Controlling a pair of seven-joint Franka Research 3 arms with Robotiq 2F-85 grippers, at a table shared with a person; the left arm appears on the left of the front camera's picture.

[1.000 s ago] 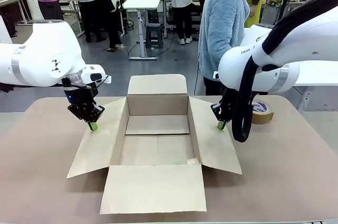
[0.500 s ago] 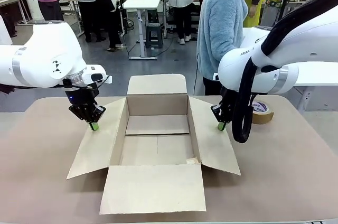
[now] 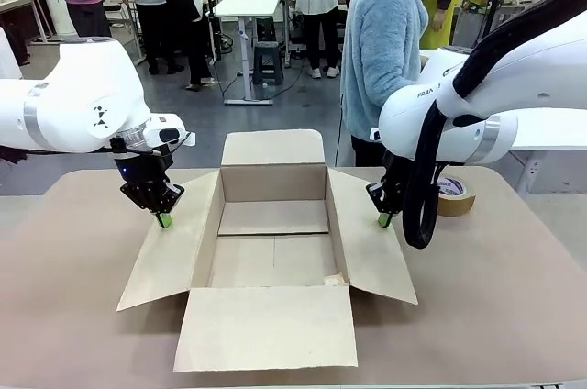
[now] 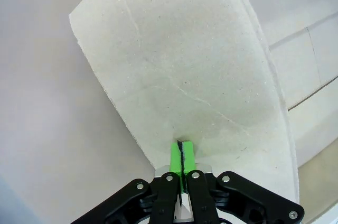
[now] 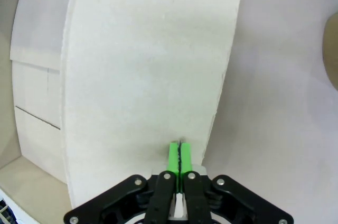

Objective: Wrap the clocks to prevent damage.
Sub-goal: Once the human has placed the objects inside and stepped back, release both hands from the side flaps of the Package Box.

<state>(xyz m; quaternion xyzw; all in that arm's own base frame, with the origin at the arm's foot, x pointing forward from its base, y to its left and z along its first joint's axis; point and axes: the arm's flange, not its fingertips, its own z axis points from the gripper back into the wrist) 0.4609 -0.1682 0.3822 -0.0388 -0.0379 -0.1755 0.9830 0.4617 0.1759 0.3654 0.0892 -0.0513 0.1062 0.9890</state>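
Open cardboard box (image 3: pixel 272 189) at ctr of front view, flaps folded outward, bare cardboard floor visible inside. Left gripper (image 3: pixel 162 219) (image 4: pixel 181 155), left of ctr: closed, green pads pressed together, tip on upper part of left flap (image 3: pixel 170 247). Right gripper (image 3: pixel 383 219) (image 5: pixel 180 156), right of ctr: likewise closed, tip on right flap (image 3: pixel 367 247). Brown tape roll (image 3: pixel 456 194) on table (image 3: pixel 514 288), mid-right. Person in lt-blue fleece (image 3: pixel 385 40) stands at far edge, upper ctr.

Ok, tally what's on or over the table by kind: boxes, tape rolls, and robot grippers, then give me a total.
cardboard box: 1
tape roll: 1
grippers, left gripper and right gripper: 2
total: 4
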